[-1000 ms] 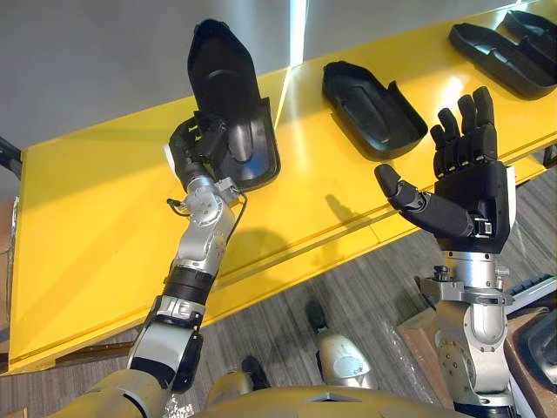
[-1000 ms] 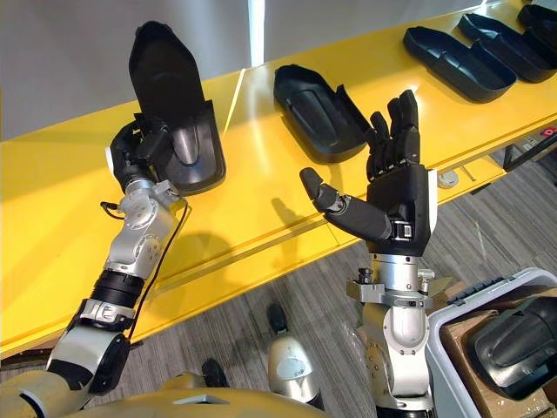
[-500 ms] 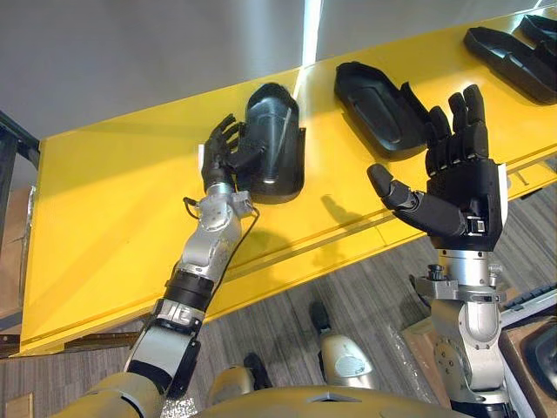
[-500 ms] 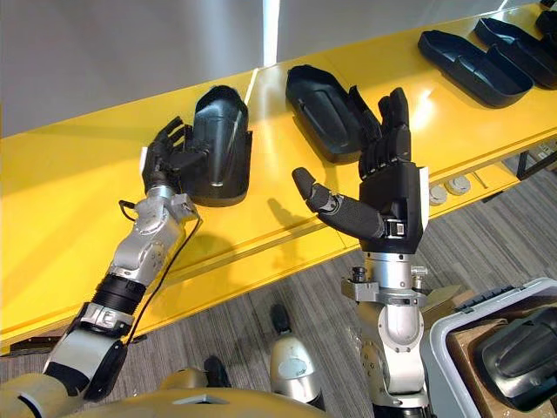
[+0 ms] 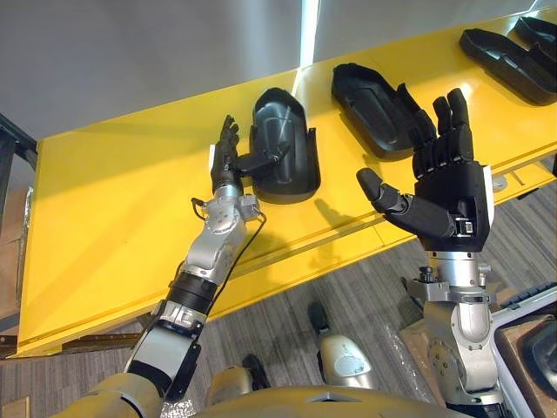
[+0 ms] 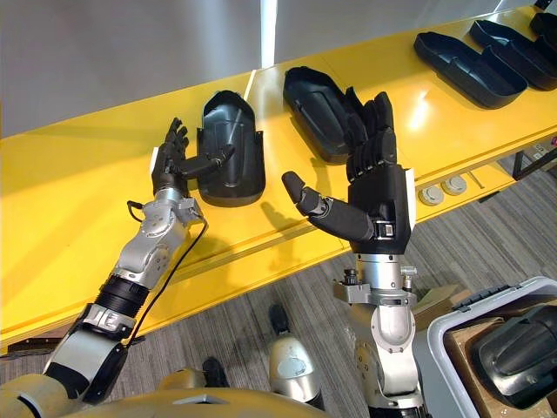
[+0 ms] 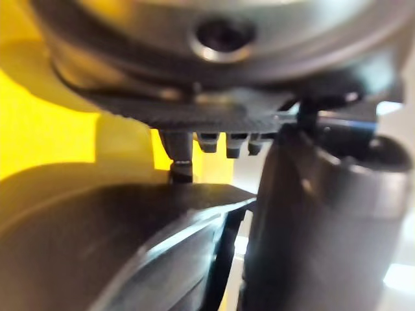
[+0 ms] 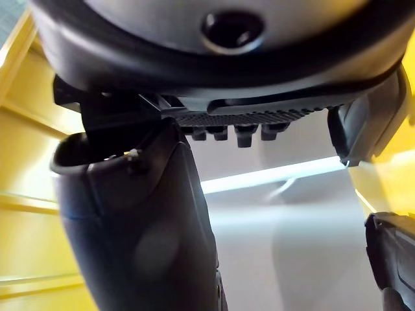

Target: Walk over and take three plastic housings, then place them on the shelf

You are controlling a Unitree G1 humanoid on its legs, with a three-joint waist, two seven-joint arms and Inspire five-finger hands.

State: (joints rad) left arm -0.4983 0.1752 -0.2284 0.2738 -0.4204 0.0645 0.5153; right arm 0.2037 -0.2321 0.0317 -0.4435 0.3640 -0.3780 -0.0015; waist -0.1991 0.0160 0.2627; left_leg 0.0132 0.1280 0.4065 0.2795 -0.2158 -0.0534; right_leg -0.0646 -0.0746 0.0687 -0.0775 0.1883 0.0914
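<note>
The long yellow shelf (image 5: 113, 218) runs past the picture's edge at its right end, cutting off the last black plastic housing (image 6: 546, 19) there. The right hand (image 5: 448, 187) hides the near end of another black moulded housing (image 5: 365, 91). In the left wrist view a dark curved shell (image 7: 97, 259) is only a blur.

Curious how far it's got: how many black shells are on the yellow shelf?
At least 5: left housing beside the left hand, middle housing behind the right hand, at least three far housings at the right end of the shelf. Others may lie past the edge.
</note>
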